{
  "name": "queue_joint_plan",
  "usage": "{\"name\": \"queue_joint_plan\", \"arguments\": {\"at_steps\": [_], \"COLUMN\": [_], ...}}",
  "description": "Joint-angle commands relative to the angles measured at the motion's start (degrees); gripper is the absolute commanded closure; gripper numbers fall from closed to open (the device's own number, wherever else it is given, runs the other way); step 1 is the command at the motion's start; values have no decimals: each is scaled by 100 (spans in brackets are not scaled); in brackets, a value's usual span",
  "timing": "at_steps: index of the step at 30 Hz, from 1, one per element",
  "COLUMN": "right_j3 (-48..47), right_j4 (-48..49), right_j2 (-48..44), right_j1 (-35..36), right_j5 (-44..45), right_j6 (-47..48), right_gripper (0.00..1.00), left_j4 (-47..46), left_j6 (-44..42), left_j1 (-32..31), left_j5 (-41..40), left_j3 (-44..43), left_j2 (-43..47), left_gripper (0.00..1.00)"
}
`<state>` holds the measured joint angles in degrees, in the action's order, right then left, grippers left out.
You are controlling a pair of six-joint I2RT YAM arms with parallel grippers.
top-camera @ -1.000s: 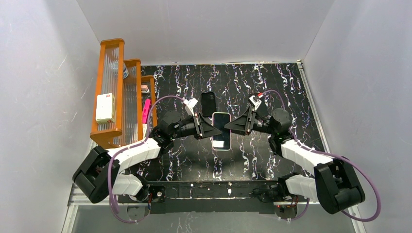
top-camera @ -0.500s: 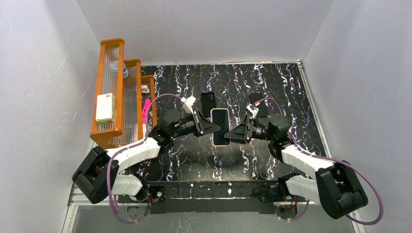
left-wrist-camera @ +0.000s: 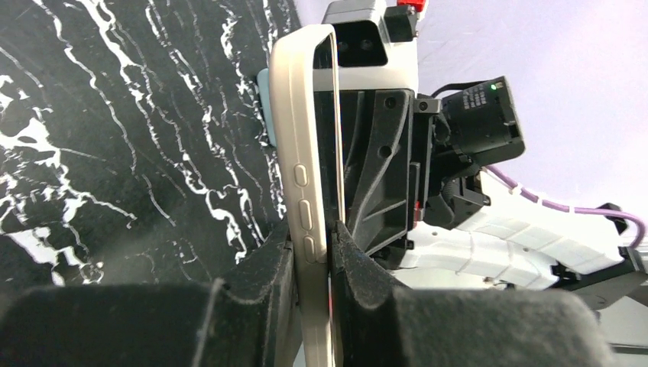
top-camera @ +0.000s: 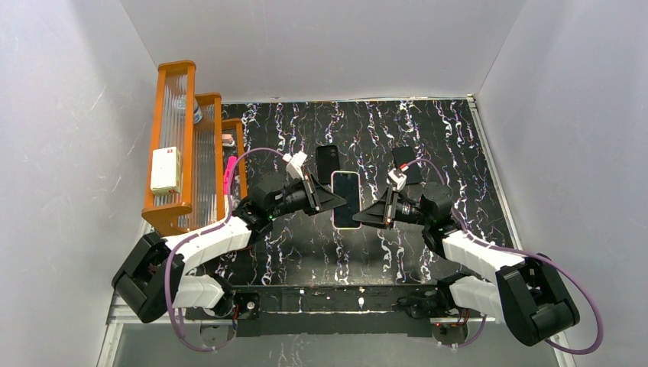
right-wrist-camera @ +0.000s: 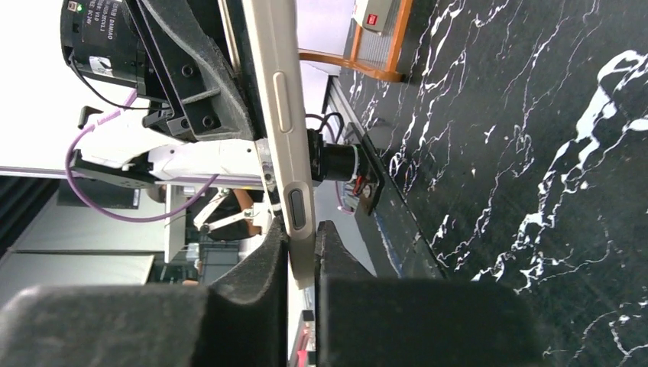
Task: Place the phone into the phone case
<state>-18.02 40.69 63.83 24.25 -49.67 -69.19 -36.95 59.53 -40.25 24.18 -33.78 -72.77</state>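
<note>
The phone (top-camera: 346, 197) shows as a glossy black screen inside the pale pink rim of the phone case (top-camera: 348, 227), held above the middle of the marbled table. My left gripper (top-camera: 333, 200) is shut on the case's left long edge. In the left wrist view the beige case (left-wrist-camera: 304, 153) stands edge-on, side buttons showing, pinched by that gripper (left-wrist-camera: 312, 252). My right gripper (top-camera: 364, 216) is shut on the opposite long edge, nearer the lower end. The right wrist view has the case (right-wrist-camera: 279, 99) clamped between the black pads of that gripper (right-wrist-camera: 303, 248).
A matte black phone-sized piece (top-camera: 328, 160) lies just behind the held case, and another dark piece (top-camera: 405, 163) lies to its right. An orange rack (top-camera: 183, 145) with a white box (top-camera: 166, 170) and a pink item (top-camera: 228, 174) stands at the left. White walls enclose the table.
My right gripper dropped toward the near side and closed on the case's right edge. The left gripper kept its grip; the case shifted slightly away from the arms' bases.
</note>
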Motion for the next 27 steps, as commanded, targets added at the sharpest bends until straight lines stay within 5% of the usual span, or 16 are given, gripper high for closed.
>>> {"name": "queue_joint_plan", "arguments": {"at_steps": [1,5,10,16,21,27], "right_j3": [186,168,198,-150,-348,-477], "right_j4": [49,58,59,-1497,-2184,-2774], "right_j2": [-57,189,183,-117,-314,-543], "right_j1": [60,63,59,63,54,54], "right_j5": [212,236,319,705,1012,1304], "right_j6": [-607,-746,-650,192,616,953], "right_gripper": [98,98,83,33,4,1], "left_j4": [1100,1503,1590,2608,3124,3640], "left_j6": [-1246,-1548,-1310,-1577,-1761,-1846], "left_j1": [44,44,44,44,53,84], "left_j5": [-909,-1018,-659,-962,-1127,-1180], "left_j3": [-314,-341,-455,-733,-911,-1141], "left_j2": [301,359,292,290,164,-404], "left_gripper": [100,100,100,100,100,100]}}
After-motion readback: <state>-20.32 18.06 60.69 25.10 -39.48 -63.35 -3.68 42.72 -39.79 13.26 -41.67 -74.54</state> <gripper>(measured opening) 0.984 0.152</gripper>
